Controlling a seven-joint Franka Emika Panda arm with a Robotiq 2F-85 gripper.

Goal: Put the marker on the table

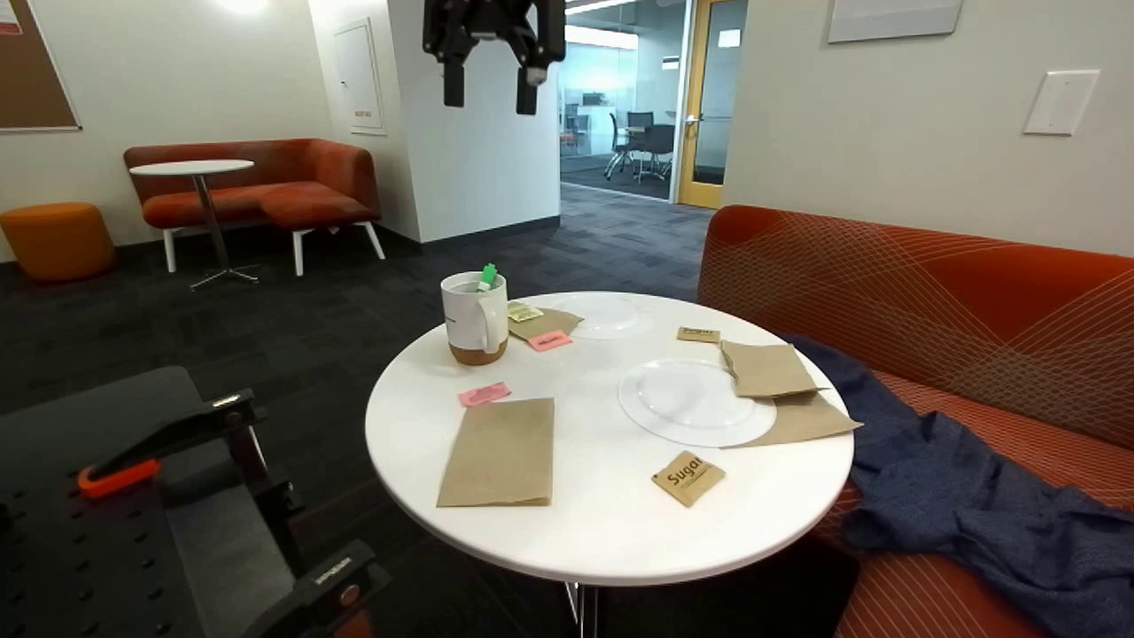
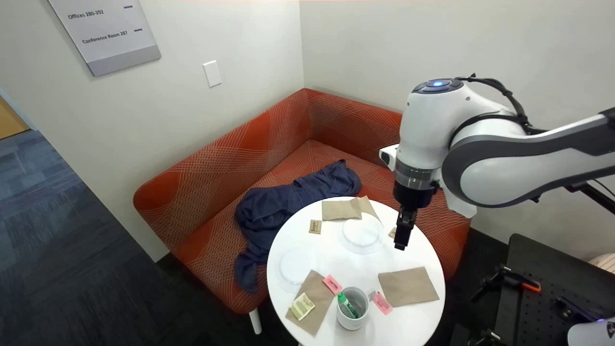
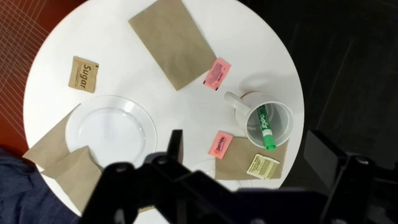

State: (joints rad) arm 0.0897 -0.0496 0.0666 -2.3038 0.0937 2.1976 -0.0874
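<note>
The green marker [image 3: 266, 126] stands tilted inside a white cup, its light green cap leaning over the rim. It also shows in both exterior views [image 1: 487, 277] [image 2: 347, 304]. The white cup [image 1: 465, 323] with a cork base stands upright near the edge of the round white table [image 1: 589, 505]; the cup also shows in the wrist view [image 3: 248, 98]. My gripper [image 1: 490, 92] is open and empty, high above the table. In the wrist view its fingers [image 3: 245, 143] are wide apart, with the cup between and beyond them. The marker's lower end is inside the cup.
On the table lie brown napkins [image 1: 498, 452], clear plates [image 1: 695, 400], pink packets [image 3: 217, 73], a yellow packet [image 3: 263, 166] and sugar packets [image 1: 689, 478]. A red couch [image 2: 226, 158] with a dark blue cloth [image 2: 293, 197] adjoins the table. A black cart [image 1: 97, 540] with clamps stands nearby.
</note>
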